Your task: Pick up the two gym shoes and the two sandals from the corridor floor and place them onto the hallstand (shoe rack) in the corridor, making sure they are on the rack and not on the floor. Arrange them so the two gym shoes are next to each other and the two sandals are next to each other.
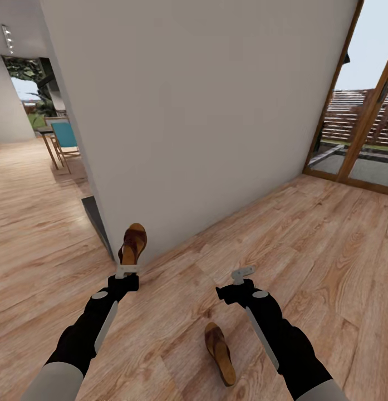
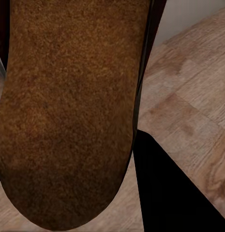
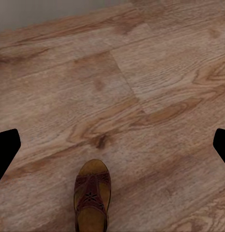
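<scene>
Left fingers [image 1: 127, 271]: pressed onto the heel end of one sandal [image 1: 132, 243]. The sandal is held up off the floor [image 1: 305, 239], with its toe pointing up and away from the robot.
Held sandal, seen close: in the left wrist view its tan-brown insole [image 2: 68, 111] is seen from very near. A dark edge runs down one side of it.
Right fingers [image 1: 243, 273]: spread apart, with nothing held between them. In the right wrist view the two dark fingertips [image 3: 6, 150] are seen at the far sides, with bare floor between them.
Second sandal [image 1: 220, 345]: it lies flat on the floor, between the two arms and close to the robot. It is apart from both grippers. In the right wrist view its dark straps and tan insole [image 3: 93, 193] are seen from above.
Wall [image 1: 205, 111]: a big pale wall stands right in front. The held sandal is near the wall's corner edge.
Floor: light brown wood planks are seen all around. Open floor lies to the right, up to a glass door with a wood frame [image 1: 355, 139].
Left side: more open floor runs past the wall's corner, toward a blue chair [image 1: 64, 135] far off.
Room to move: the right arm has open floor on every side. The left arm is close to the wall.
</scene>
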You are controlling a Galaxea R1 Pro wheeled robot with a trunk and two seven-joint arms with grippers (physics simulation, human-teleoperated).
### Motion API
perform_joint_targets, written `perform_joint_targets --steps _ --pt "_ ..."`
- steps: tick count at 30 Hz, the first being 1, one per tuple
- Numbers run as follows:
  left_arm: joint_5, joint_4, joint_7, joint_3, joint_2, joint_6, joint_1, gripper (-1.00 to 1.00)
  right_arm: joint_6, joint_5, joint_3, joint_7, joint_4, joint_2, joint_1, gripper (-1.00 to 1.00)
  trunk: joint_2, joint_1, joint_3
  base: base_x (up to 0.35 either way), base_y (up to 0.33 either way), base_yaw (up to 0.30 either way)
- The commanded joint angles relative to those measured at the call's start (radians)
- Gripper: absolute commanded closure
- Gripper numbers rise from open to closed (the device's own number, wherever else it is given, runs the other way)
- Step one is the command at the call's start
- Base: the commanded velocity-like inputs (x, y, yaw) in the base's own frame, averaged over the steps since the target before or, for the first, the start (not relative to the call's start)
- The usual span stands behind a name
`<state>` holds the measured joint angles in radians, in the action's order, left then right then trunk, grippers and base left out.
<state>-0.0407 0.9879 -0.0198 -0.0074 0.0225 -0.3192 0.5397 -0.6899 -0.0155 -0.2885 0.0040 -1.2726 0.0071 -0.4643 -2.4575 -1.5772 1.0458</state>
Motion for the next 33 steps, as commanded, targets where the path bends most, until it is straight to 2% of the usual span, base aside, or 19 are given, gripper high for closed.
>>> perform_joint_targets --steps 1,6,12,25,33 --pt "-0.001 0.002 -0.004 -0.001 0.001 -0.006 0.0 1.0 -0.005 -0.001 0.0 0.0 -0.001 0.0 -0.001 -1.0 0.0 0.0 0.001 0.0 0.0 0.02" --pt "-0.001 0.002 -0.004 -0.001 0.001 -0.006 0.0 1.0 -0.004 -0.001 0.0 0.001 -0.001 -0.001 -0.001 -1.0 0.0 0.0 0.006 0.0 0.0 0.006" --pt "-0.001 0.002 -0.005 -0.001 0.001 -0.005 0.0 1.0 -0.004 -0.001 0.0 0.001 -0.001 0.0 -0.001 -1.0 -0.042 -0.023 0.034 0.0 0.0 0.0" --pt "-0.001 0.002 -0.005 -0.001 0.001 -0.005 0.0 1.0 0.001 -0.001 0.0 0.001 0.001 0.0 -0.001 -1.0 -0.045 -0.029 0.106 0.0 0.0 0.0" --pt "-0.001 0.002 -0.005 -0.001 0.001 -0.005 0.0 1.0 0.149 -0.001 -0.001 0.0 0.047 0.001 -0.001 -1.0 -0.047 -0.032 0.149 0.0 0.0 0.0"
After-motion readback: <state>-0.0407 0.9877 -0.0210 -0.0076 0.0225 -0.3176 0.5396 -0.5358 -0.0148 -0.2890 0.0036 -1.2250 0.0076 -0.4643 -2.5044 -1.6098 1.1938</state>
